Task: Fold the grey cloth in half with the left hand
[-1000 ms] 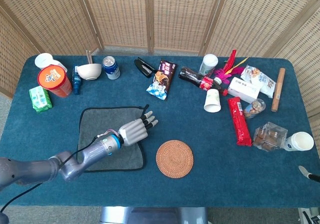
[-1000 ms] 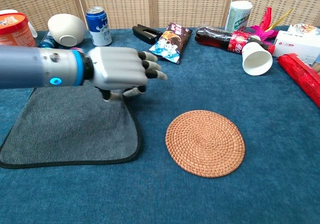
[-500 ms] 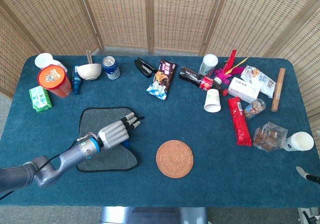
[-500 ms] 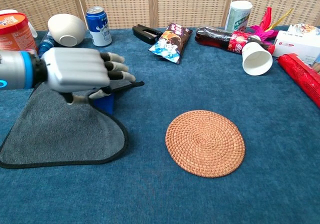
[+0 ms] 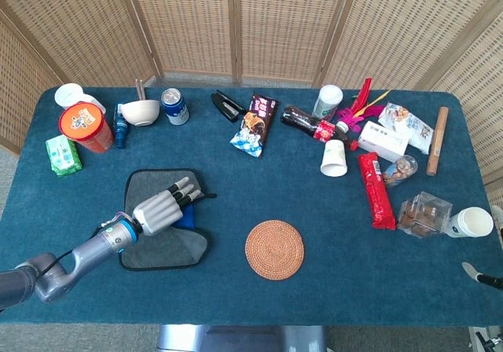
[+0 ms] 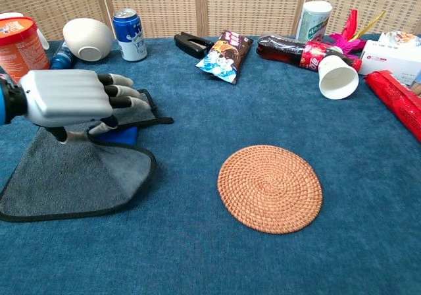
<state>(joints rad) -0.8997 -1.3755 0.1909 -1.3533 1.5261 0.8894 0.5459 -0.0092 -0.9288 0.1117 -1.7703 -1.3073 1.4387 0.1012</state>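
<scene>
The grey cloth with black trim lies on the blue table at the front left. My left hand hovers over it and pinches its right edge between thumb and fingers. That edge is lifted into a tent and drawn over the cloth's middle, and a bright blue patch shows beneath it. In the chest view the left hand sits above the raised fold of the cloth. A black loop sticks out by the fingertips. Only a thin dark tip of the right hand shows at the head view's right edge.
A round woven coaster lies right of the cloth. Behind the cloth stand an orange tub, a white bowl and a blue can. A green pack lies at the left edge, a snack bag further back.
The left hand has moved left, dragging the cloth's right edge with it. The cloth's right side has lifted off the table and its footprint has narrowed.
</scene>
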